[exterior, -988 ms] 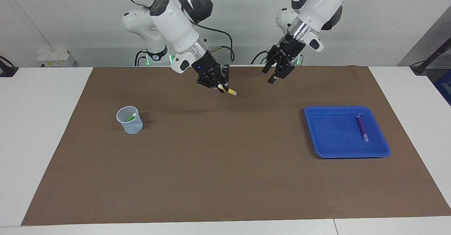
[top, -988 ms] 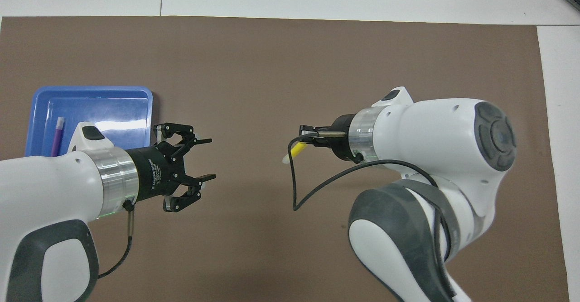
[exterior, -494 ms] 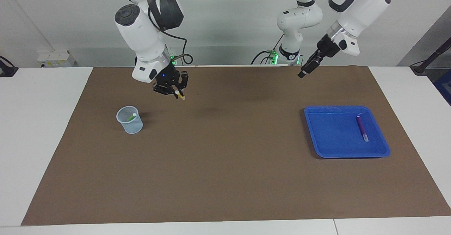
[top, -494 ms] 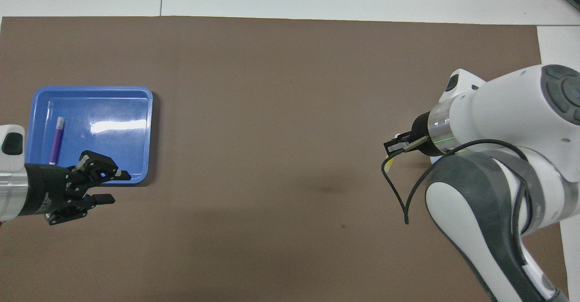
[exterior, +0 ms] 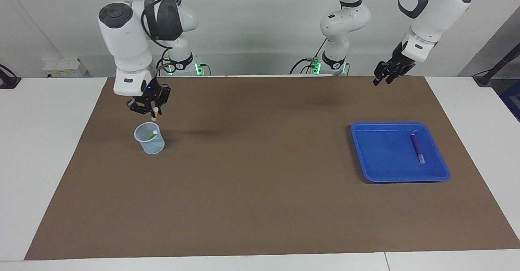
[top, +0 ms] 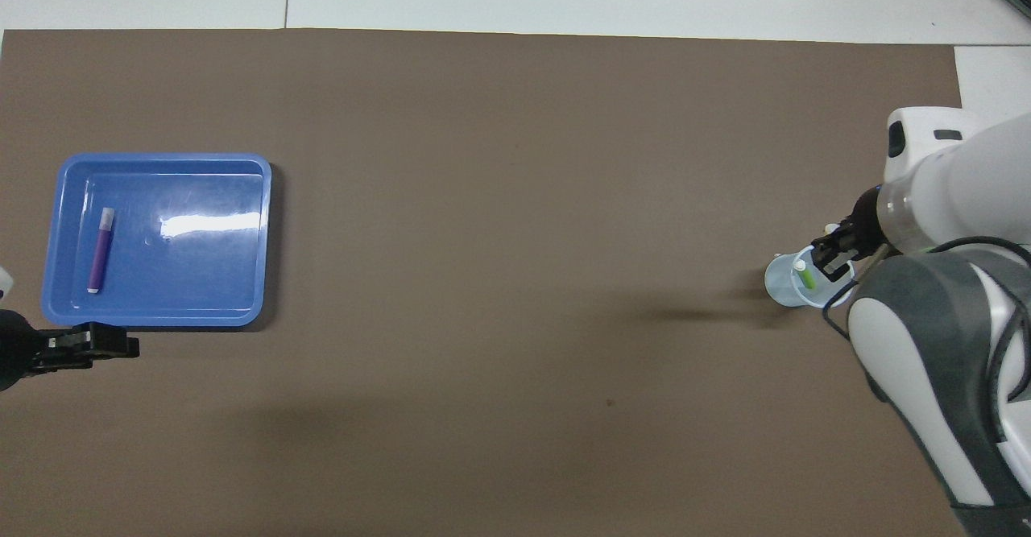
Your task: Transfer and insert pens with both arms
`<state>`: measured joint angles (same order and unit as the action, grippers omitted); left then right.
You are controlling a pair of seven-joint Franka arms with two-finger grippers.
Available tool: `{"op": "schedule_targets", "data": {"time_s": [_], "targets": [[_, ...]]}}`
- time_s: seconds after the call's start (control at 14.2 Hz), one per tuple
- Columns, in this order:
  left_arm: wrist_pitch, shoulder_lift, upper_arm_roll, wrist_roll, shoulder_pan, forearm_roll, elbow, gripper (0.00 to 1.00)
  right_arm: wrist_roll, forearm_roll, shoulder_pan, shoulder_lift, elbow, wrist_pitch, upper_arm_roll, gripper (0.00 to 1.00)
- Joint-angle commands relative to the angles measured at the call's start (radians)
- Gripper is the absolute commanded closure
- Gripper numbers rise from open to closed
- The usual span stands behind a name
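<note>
My right gripper (exterior: 152, 109) is shut on the yellow pen (exterior: 154, 115), which points down just above the rim of the clear cup (exterior: 149, 142). The green pen (exterior: 152, 135) stands in that cup. In the overhead view the right gripper (top: 831, 257) is over the cup (top: 783, 291) and hides the yellow pen; the green pen (top: 805, 276) shows there. The purple pen (exterior: 417, 147) lies in the blue tray (exterior: 380, 176) at the left arm's end, also seen from overhead (top: 99, 249). My left gripper (exterior: 385, 77) is open and empty, raised beside the tray (top: 161, 317).
A brown mat (exterior: 260, 189) covers most of the white table (exterior: 40, 161). The white bases of my two arms, with green lights (exterior: 339, 27), stand at the robots' edge. The left gripper (top: 93, 345) shows at the overhead view's edge.
My right gripper carried the yellow pen from over the middle of the mat to over the cup and turned it to point down. My empty left gripper swung away to beside the tray.
</note>
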<state>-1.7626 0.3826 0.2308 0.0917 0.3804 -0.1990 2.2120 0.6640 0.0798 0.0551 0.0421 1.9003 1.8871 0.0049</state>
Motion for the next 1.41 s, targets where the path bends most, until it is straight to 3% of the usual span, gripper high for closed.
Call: {"op": "schedule_targets", "data": {"time_s": [0.0,0.21,0.78,0.85,0.99,1.06,1.13,1.2,1.27,1.34], "targets": [[-0.063,-0.048,0.010,0.115,0.067,0.041,0.003,0.37,0.080,0.015,-0.063,0.021,0.090,0.104,0.015,1.00],[-0.145,-0.120,0.008,0.163,0.084,0.119,0.003,0.37,0.051,0.001,-0.077,0.022,0.184,0.202,0.015,1.00],[-0.379,-0.365,0.007,0.232,0.141,0.176,-0.048,0.37,-0.024,-0.035,-0.092,0.001,0.302,0.331,0.017,0.98],[-0.399,-0.387,0.007,0.232,0.144,0.177,-0.058,0.37,-0.024,-0.035,-0.092,0.004,0.306,0.331,0.015,0.83],[-0.428,-0.448,0.005,0.230,0.146,0.193,-0.095,0.37,-0.024,-0.037,-0.093,0.007,0.316,0.331,0.017,0.66],[-0.446,-0.479,0.004,0.230,0.146,0.202,-0.116,0.37,-0.024,-0.035,-0.093,0.007,0.316,0.331,0.017,0.48],[-0.463,-0.519,0.004,0.230,0.146,0.207,-0.139,0.37,-0.023,-0.037,-0.093,0.007,0.316,0.331,0.015,0.36],[-0.483,-0.559,-0.001,0.232,0.147,0.222,-0.170,0.37,-0.020,-0.035,-0.096,0.007,0.312,0.326,0.015,0.08],[-0.504,-0.592,-0.005,0.230,0.147,0.245,-0.189,0.37,-0.020,-0.035,-0.095,0.007,0.306,0.319,0.017,0.00],[-0.521,-0.620,-0.005,0.232,0.149,0.256,-0.210,0.37,-0.023,-0.037,-0.092,0.010,0.295,0.313,0.017,0.00]]}}
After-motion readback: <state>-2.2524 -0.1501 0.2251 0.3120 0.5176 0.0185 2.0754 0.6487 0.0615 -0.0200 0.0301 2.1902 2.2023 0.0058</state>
